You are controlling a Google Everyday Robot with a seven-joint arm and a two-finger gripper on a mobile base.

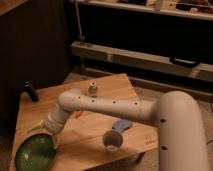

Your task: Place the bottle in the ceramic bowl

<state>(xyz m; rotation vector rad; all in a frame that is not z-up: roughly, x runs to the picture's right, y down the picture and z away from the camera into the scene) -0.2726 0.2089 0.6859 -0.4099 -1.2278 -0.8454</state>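
The bottle (92, 89), small and pale with a light cap, stands upright near the far edge of the wooden table (95, 132). The ceramic bowl (31, 155), wide, shallow and glossy green, sits at the table's front left corner. My white arm reaches across the table from the right, and my gripper (49, 134) hangs over the bowl's upper right rim, far from the bottle. The gripper is open with nothing in it.
A small white cup (112, 140) stands near the table's front edge, with a blue object (122, 125) just behind it. An orange stick (79, 114) lies partly under my arm. A dark object (30, 92) stands at the back left corner. Metal rails run behind the table.
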